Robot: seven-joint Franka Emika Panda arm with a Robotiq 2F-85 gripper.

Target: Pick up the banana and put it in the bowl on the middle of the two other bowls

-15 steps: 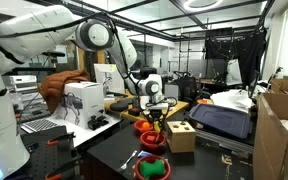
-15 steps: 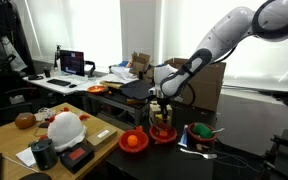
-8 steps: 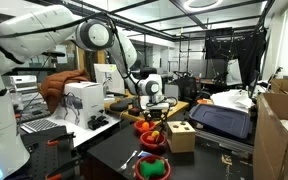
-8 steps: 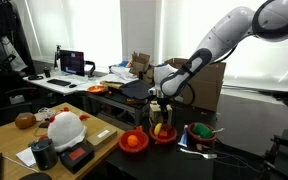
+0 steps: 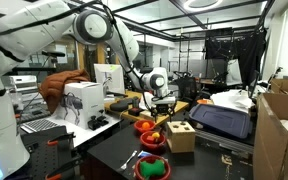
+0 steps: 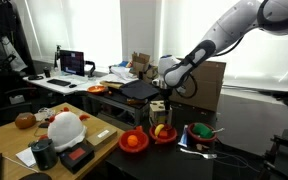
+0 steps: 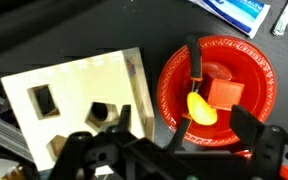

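The small yellow banana (image 7: 201, 108) lies inside the plain red bowl (image 7: 254, 75), beside an orange-red block (image 7: 224, 93). My gripper (image 7: 184, 122) hangs open above the bowl's far side, its fingers (image 7: 246, 125) spread wide with nothing between them. In both exterior views the gripper (image 5: 162, 104) (image 6: 158, 106) hovers above the red bowl (image 5: 154, 139) (image 6: 165, 135), and the banana (image 6: 160, 129) shows as a yellow spot in it. This bowl stands between the orange-red bowl (image 6: 134, 141) and the red bowl (image 6: 200, 135) with a green toy in it.
A tan wooden box (image 7: 79, 100) (image 5: 181, 135) with cut-out holes stands right next to the red bowl. A dark blue case (image 5: 222, 120) lies behind it, and cardboard boxes (image 5: 282, 130) are stacked at the side. A white helmet-like object (image 6: 66, 128) and cluttered desks fill the rest.
The gripper has opened and let go of the banana, which now lies in the red bowl. The gripper has risen a little above the bowl.
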